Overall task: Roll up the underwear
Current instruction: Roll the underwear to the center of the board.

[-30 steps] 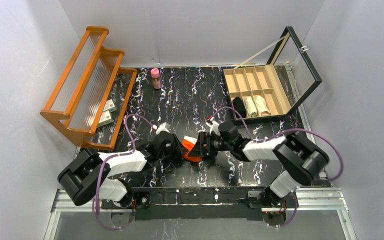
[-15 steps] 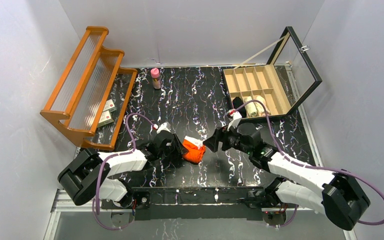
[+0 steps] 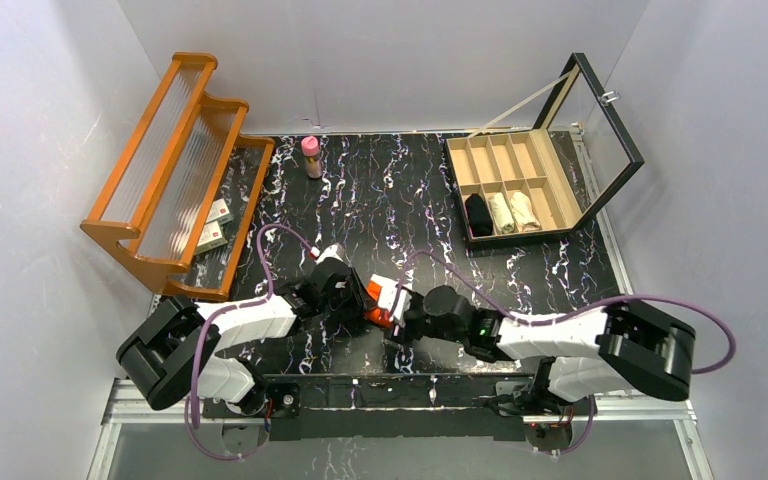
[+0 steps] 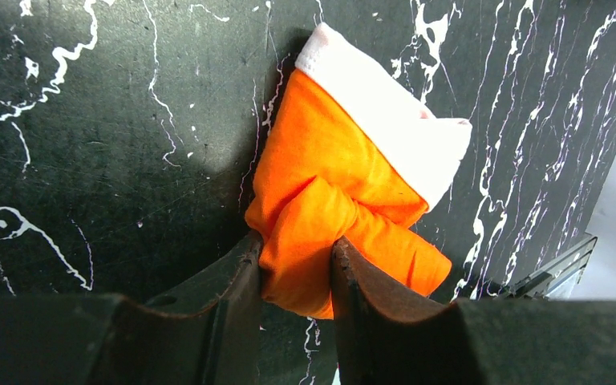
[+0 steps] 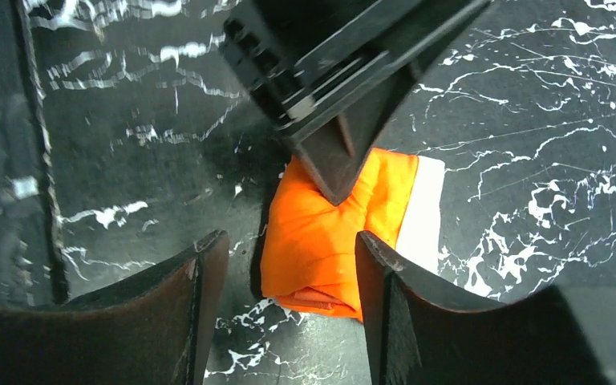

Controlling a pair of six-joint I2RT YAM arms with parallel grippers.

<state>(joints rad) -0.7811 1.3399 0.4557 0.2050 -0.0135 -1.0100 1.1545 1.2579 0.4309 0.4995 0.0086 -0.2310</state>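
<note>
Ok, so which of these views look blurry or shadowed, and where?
Left wrist: the orange underwear is sharp, the fingers of the left gripper dark and soft, a shadow on the table left of the cloth. Right wrist: the table's white streaks smear at the left edge. Top external: evenly lit, sharp.

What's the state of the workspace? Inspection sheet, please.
Surface: black marbled table.
Job's things: orange underwear bunched, white band showing.
Clutter: wooden rack; bottle; cartons; open box holding three rolled cloths.
Grippers: left gripper shut on the underwear; right gripper open, astride it.
Cables: purple cables loop from both arms.
Surroundings: white walls.
</note>
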